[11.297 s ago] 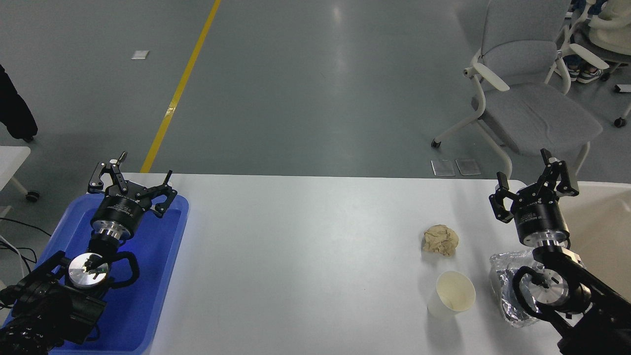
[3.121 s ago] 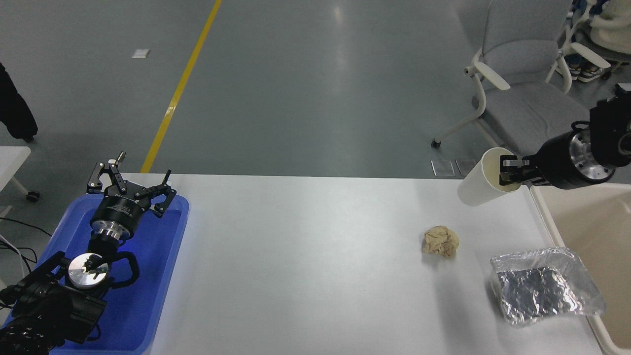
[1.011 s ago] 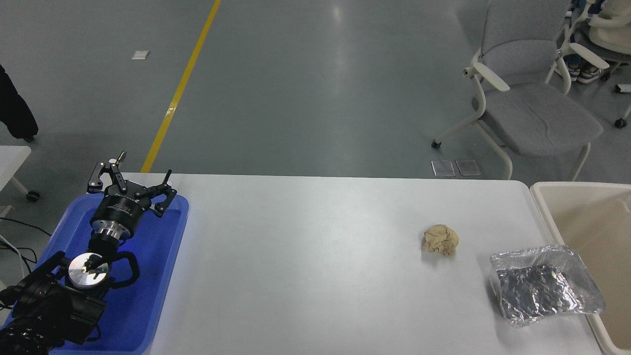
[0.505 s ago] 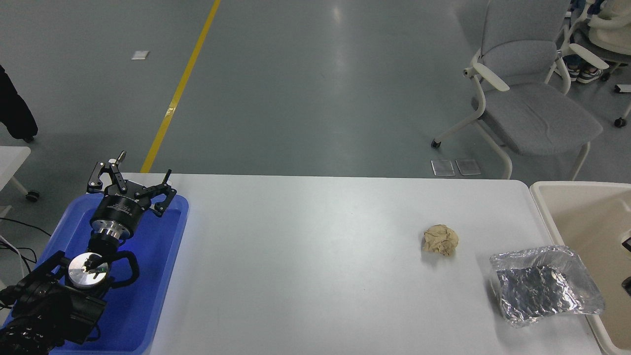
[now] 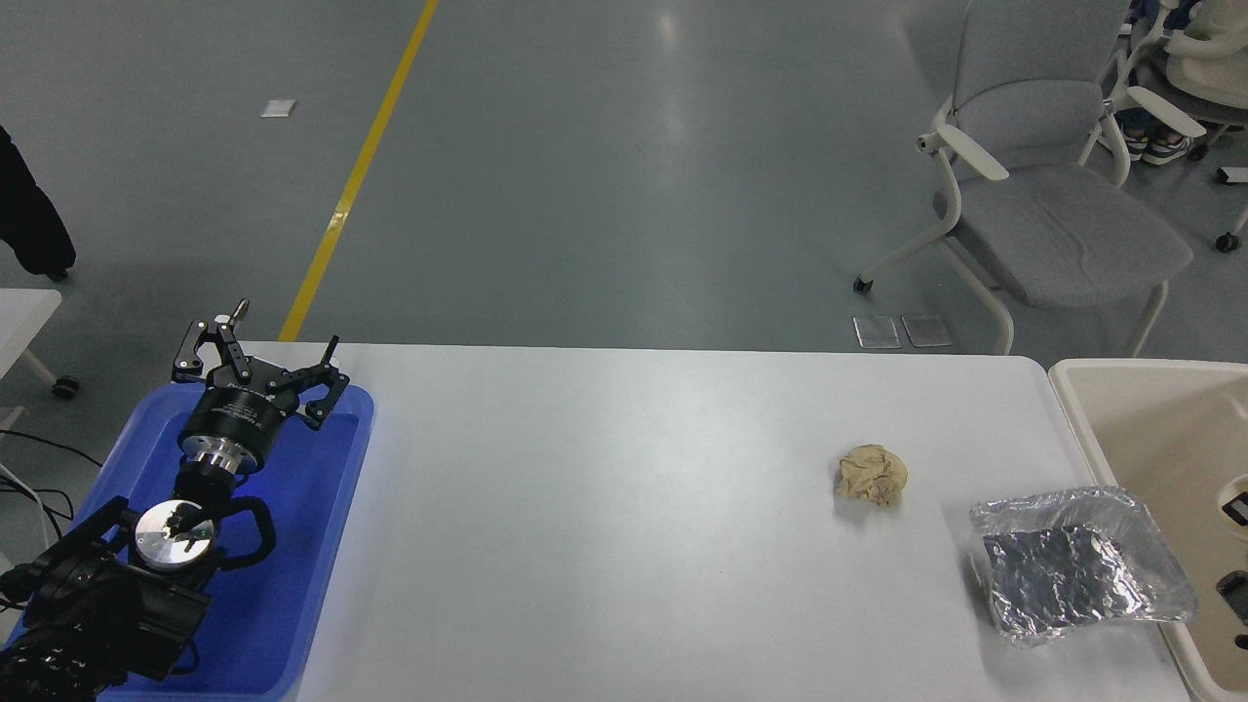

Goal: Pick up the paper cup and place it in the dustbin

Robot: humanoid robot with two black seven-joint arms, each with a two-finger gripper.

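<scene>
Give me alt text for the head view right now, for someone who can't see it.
A white table holds a crumpled tan paper ball and a crinkled silver foil bag near its right end, beside a cream-beige dustbin. The left gripper sits parked and open over a blue tray.

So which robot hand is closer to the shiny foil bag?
The right. The right gripper peeks in at the picture's right edge over the dustbin, just beyond the foil bag. The left gripper is parked far off over the blue tray.
</scene>
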